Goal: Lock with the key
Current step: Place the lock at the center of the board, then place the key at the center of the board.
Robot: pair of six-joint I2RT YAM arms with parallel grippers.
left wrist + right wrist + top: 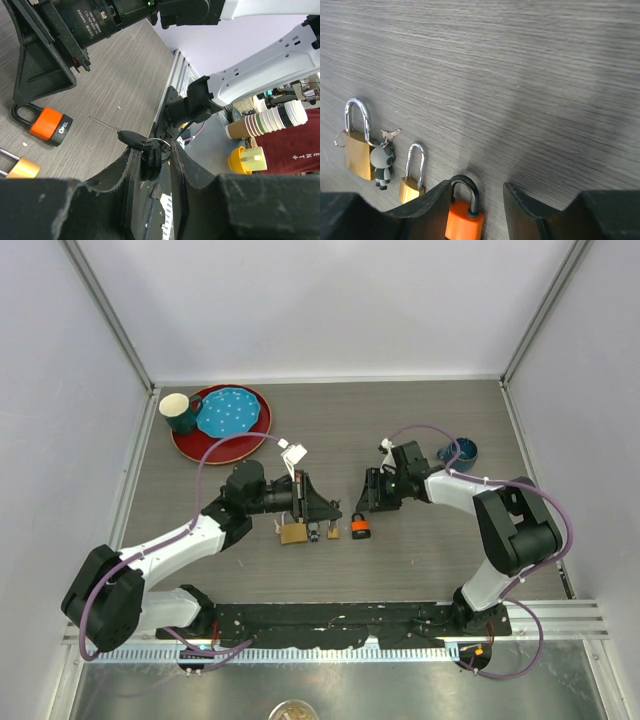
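Three locks lie on the grey wood-grain table: orange padlock w/ black shackle, small brass padlock w/ steel shackle, large brass padlock w/ panda charm on its ring. Right gripper has fingers apart, orange lock's shackle between them w/ a clear gap only on the right side. Left gripper is clamped on the black-headed key, thin metal blade sticking out over the table, near orange lock but apart. Far left, round red plate carries scalloped blue dish; teal mug at its rim, contents unclear. Blue mug sits far right.
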